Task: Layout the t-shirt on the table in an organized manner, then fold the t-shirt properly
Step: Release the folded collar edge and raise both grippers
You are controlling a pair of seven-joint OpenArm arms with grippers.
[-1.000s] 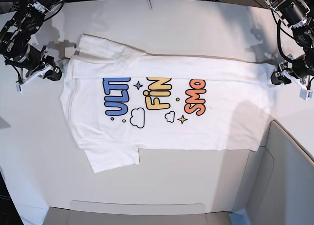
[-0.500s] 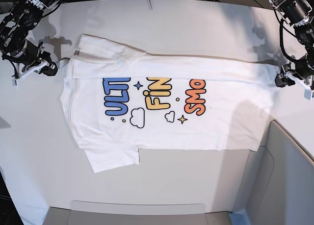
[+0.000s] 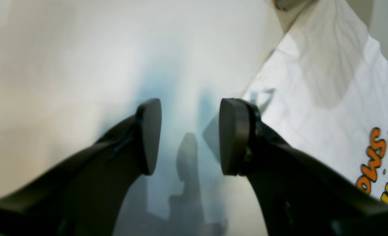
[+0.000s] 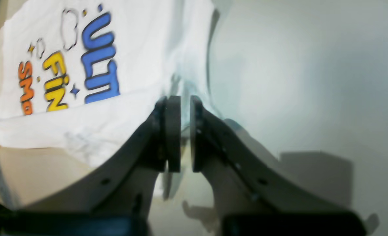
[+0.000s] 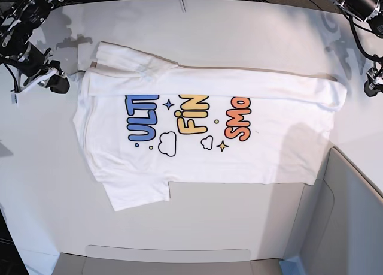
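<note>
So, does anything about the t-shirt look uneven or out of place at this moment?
Yes. The t-shirt is only half folded: its far long edge is turned over the print, hiding the ends of the words. One sleeve sticks out at the near side. Both hands are off the cloth.

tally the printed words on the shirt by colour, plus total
On the t-shirt, lying on the table:
Blue words: 1, the "ULT" lettering, its end folded under
Yellow words: 1, "FIN"
Orange words: 1, "SMO"
Total: 3
</note>
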